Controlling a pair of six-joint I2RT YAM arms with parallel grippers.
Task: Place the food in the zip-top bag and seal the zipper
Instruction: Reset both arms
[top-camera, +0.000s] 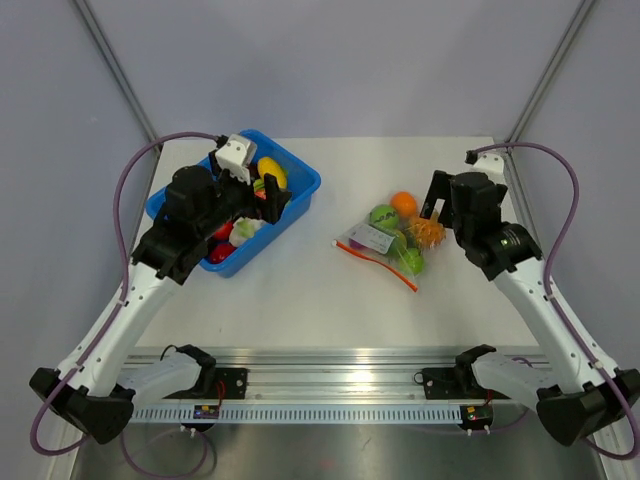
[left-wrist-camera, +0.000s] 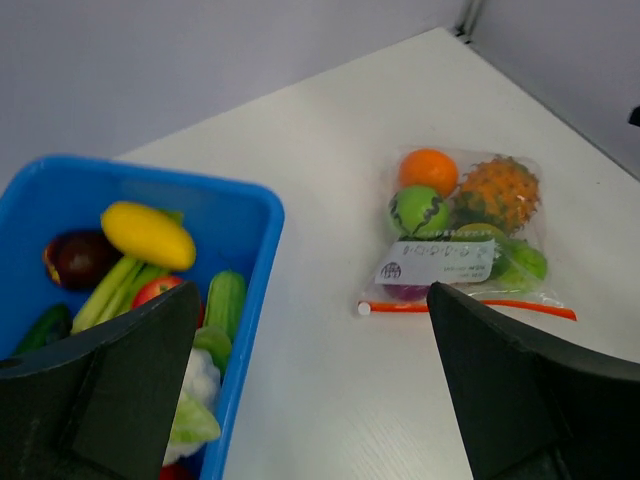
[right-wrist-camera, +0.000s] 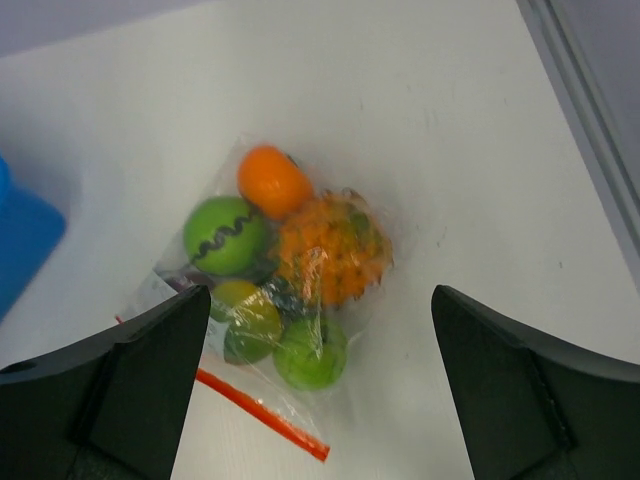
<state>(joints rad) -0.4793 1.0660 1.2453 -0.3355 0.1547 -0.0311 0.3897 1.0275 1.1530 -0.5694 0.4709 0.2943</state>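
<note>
Both wide and empty: left gripper (left-wrist-camera: 310, 300), right gripper (right-wrist-camera: 320, 300). Food (right-wrist-camera: 272, 180) is in the bag (left-wrist-camera: 435, 262); I think the zipper (right-wrist-camera: 260, 413) needs pressing shut next.

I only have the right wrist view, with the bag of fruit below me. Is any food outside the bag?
Observer: Yes. The blue bin holds several pieces, with a yellow lemon on top.
Operator: And where is the left gripper?
Observer: The left gripper hangs over that bin, jaws open, nothing between them.
</note>
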